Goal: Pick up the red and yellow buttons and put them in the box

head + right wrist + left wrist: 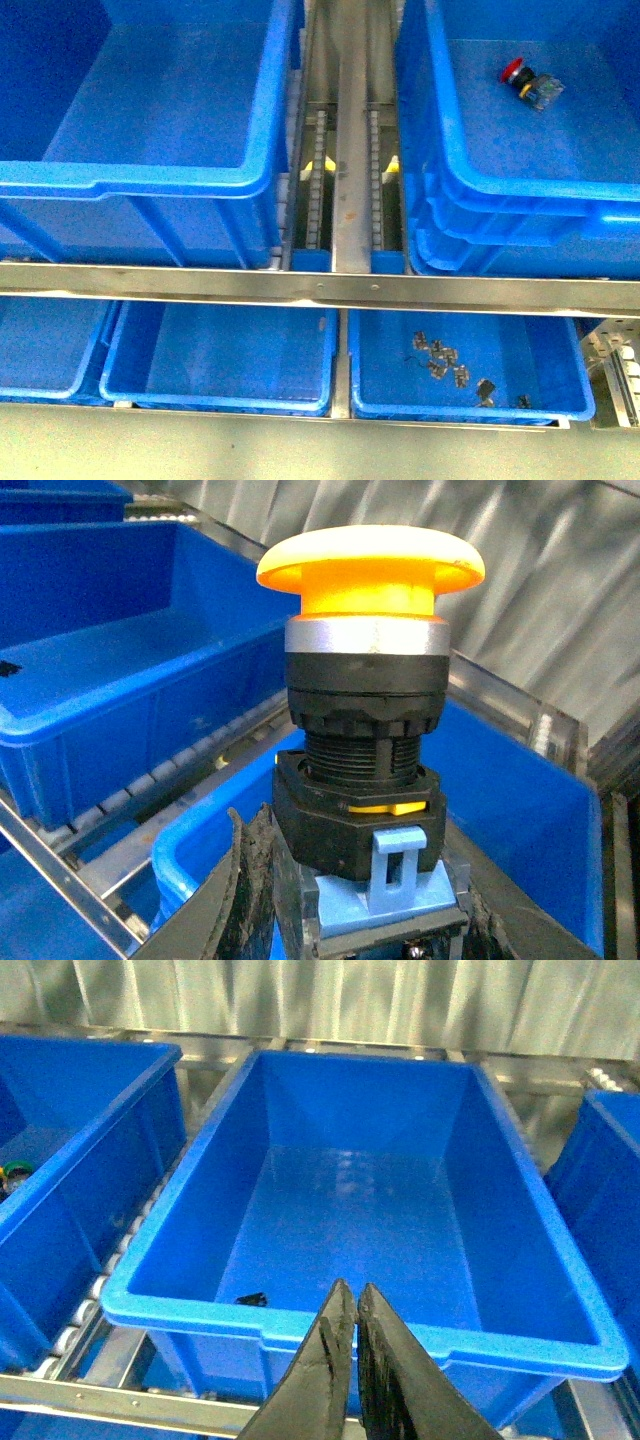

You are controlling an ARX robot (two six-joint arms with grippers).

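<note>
The right gripper (355, 920) is clamped on the yellow button (365, 710), holding it upright by the lower black-grey body, cap up, above the rim of a blue crate and the roller rack. The red button (530, 82) lies on its side on the floor of the box (520, 195) at the rack's right, near the middle of its far side. The left gripper (348, 1360) hangs with its fingers pressed together and nothing between them, over the near rim of another crate (180, 1305). The yellow button looks rigid, light and hard-shelled, its smooth domed cap likely slippery; the squared, ribbed body below the threaded collar seems the sound place to hold it, as it is held now. It should tolerate a short drop, though the clip on its base may be brittle.
</note>
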